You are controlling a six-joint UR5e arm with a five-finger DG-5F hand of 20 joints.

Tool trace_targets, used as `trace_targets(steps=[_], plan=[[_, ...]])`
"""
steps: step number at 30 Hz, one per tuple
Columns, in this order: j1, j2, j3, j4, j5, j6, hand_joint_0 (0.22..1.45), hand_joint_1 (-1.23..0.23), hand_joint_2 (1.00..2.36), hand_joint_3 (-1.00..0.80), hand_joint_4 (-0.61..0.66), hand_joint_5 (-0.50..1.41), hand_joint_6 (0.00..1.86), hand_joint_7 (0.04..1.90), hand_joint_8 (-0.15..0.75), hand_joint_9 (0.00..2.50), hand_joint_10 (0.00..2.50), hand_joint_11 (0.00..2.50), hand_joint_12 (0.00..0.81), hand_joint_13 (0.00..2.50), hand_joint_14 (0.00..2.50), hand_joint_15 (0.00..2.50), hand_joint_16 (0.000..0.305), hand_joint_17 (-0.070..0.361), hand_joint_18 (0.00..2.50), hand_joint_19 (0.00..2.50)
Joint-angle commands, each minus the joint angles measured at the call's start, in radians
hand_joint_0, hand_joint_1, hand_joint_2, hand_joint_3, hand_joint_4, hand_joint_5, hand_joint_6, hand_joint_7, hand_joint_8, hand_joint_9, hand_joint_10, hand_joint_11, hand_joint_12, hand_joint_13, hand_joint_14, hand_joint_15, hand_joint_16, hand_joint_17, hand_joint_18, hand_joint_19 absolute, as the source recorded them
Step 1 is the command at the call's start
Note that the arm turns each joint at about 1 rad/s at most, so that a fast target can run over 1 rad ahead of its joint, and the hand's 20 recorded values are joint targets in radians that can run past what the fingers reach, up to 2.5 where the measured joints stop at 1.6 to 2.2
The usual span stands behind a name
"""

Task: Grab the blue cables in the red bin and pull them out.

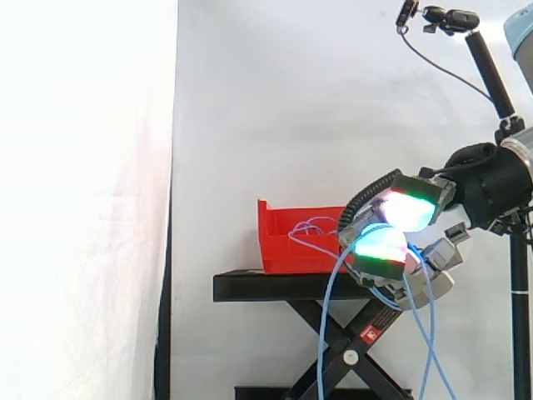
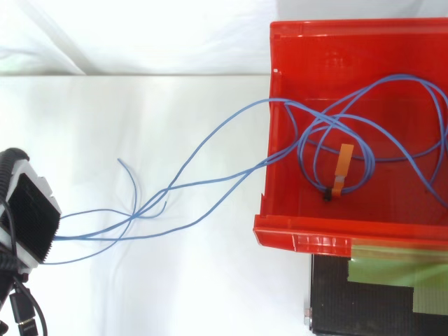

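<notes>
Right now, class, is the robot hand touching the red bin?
Apart. The top view shows the robot hand at the left edge and the red bin at the right, with white backdrop between them, crossed by the blue cables.

The hand [image 1: 437, 250] is mostly grey metal with a black ribbed block on the back. Its fat fingertips [image 1: 379, 247] glow green and white with a bit of magenta. Behind it there's a chunky black wrist [image 1: 491, 185] running into a silver arm [image 1: 523, 150].

The hand [image 1: 408, 210] grips blue cables [image 1: 324, 333] trailing from the red bin [image 1: 287, 250].
</notes>
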State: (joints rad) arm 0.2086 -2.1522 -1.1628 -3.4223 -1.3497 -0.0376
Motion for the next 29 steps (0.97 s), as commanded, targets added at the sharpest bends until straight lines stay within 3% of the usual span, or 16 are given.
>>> trace_targets(steps=[1, 29], plan=[[0.0, 0.0, 0.0, 0.0, 0.0, 0.0, 0.96, -1.03, 1.01, -0.68, 0.05, 0.76, 1.64, 0.26, 0.237, 1.15, 0.03, 1.24, 0.29, 1.27, 0.87, 1.33, 0.041, 0.093, 1.07, 1.5], [0.0, 0.0, 0.0, 0.0, 0.001, 0.0, 0.96, -1.03, 1.01, -0.67, 0.04, 0.76, 1.64, 0.26, 0.235, 1.15, 0.03, 1.24, 0.29, 1.27, 0.87, 1.33, 0.041, 0.093, 1.07, 1.49]])
